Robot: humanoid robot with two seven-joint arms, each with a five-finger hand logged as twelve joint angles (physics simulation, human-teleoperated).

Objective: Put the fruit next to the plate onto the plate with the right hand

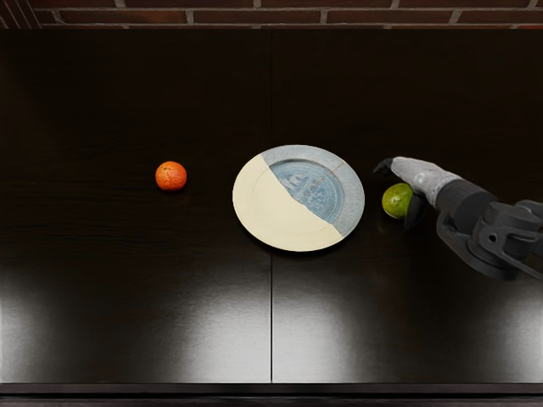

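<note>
Right hand (pixel 413 178) in from the right edge, fingers curled around the green lime (pixel 394 202), which sits on the dark bench (pixel 136 297) just right of the plate (pixel 254 203); orange (pixel 170 175) well apart, left of the plate.

- Only one view is given, the head view.
- It looks from above the near side of the table (pixel 136 322), down at a slant, and faces the brick wall (pixel 271 13) behind the far side.
- The distance is middle: the table fills almost the whole picture, its near edge runs along the bottom, and its left and right ends are cut off.
- The plate (pixel 263 212) lies near the centre and looks almost round, so the angle is probably quite steep.
- The right arm (pixel 492 233) comes in from the right edge, so the camera sits between the arms.
</note>
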